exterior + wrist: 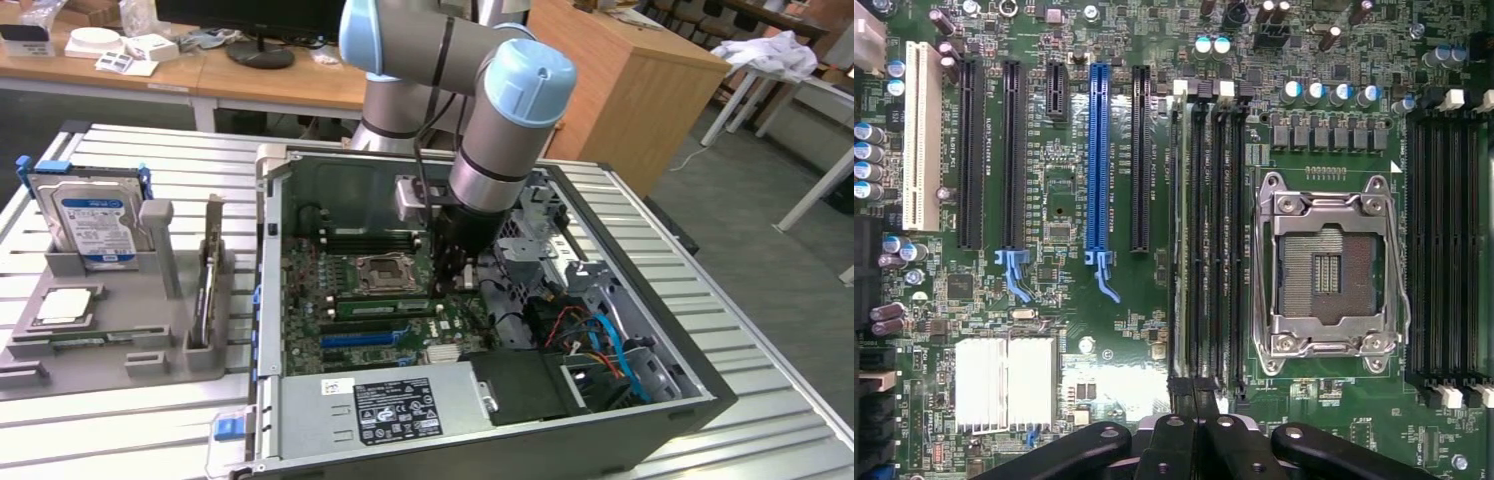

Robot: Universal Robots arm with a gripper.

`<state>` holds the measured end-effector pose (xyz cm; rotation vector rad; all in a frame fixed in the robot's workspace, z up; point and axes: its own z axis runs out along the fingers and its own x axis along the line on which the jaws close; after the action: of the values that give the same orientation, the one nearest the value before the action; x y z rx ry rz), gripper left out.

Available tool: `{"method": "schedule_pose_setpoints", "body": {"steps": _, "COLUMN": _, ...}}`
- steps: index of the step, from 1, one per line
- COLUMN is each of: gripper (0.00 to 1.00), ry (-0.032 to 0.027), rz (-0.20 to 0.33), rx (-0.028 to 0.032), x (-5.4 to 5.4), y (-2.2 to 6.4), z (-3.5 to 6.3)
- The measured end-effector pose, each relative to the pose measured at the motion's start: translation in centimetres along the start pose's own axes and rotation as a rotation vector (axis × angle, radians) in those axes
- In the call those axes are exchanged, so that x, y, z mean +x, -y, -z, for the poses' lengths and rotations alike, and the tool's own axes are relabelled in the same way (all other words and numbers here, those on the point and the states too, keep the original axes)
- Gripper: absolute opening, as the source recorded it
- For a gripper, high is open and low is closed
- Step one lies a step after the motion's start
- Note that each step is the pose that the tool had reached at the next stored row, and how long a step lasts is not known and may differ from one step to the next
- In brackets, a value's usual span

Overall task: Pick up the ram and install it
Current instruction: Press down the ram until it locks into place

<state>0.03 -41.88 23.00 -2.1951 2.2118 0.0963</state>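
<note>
fingers (1181, 400) pinched tight together, their tips at 1 end of the ram (1177, 240), which stands on edge in the outermost of 4 slots on the socket's (1329, 265) near side. pressing that end alone could tilt it, leaving the other end unseated.

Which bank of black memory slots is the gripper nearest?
The bank between the silver CPU socket and the long blue expansion slot; the gripper sits at its end. The other bank lies beyond the socket.

Arm (514, 110) angled downward — claw (1194, 400) closed, vertical
</note>
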Motion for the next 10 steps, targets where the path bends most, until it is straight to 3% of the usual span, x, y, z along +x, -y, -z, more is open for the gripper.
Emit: {"method": "schedule_pose_setpoints", "body": {"steps": 10, "gripper": 0.11, "ry": -0.0002, "rz": 0.000, "rx": -0.0001, "x": 0.02, "y": 0.00, "z": -0.19}}
